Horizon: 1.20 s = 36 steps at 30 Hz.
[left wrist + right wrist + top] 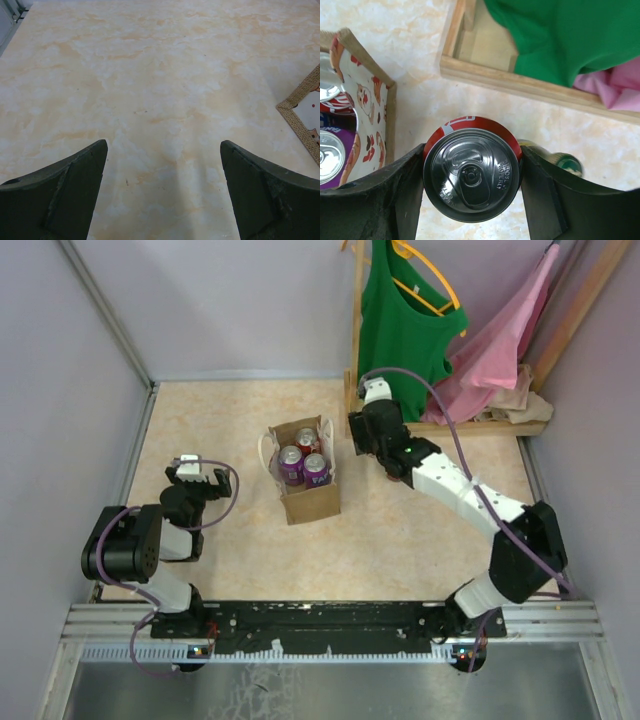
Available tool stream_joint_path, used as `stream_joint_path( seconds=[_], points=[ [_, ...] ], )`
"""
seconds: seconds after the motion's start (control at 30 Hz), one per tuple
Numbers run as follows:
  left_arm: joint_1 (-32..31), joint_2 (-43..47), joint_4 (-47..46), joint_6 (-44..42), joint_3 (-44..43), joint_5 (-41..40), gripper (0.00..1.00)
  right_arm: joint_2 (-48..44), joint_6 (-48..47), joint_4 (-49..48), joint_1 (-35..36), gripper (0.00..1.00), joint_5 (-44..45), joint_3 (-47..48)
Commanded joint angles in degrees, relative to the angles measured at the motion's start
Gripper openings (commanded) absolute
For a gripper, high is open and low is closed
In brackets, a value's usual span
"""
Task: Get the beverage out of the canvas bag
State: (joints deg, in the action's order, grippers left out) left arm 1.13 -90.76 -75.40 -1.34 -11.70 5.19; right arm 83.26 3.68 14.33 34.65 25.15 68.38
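Red-sided, silver-topped can (471, 172) sits clamped in right gripper (472, 161) near tan canvas bag (312, 502); left gripper (163, 147) gapes open.

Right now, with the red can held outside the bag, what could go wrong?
The right gripper pinches the red can by its smooth round sides, so it may slip. The wooden frame and a small green-tipped thing lie close by the can; lowering it there may hit them. The bag stands near too; a swing could tip it.
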Motion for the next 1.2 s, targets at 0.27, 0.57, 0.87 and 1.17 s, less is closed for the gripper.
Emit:
stream_joint_path(
  seconds=[0.27, 0.57, 0.87, 1.17],
  points=[
    [0.03, -0.38, -0.81, -0.19, -0.60, 0.61, 1.00, 9.27, 0.93, -15.28, -1.69, 0.00, -5.86, -0.74],
    [0.03, -0.38, -0.80, -0.23, -0.60, 0.55, 1.00, 12.81, 2.93, -18.79, -2.87, 0.00, -8.59, -2.52],
    [0.09, -0.38, -0.81, -0.24, -0.60, 0.58, 1.00, 14.32, 4.42, -19.44, -3.10, 0.06, -10.25, -4.39],
    [0.08, -0.38, -0.81, -0.24, -0.61, 0.61, 1.00, 14.82, 4.41, -18.13, -3.10, 0.67, -9.84, -4.47]
  ],
)
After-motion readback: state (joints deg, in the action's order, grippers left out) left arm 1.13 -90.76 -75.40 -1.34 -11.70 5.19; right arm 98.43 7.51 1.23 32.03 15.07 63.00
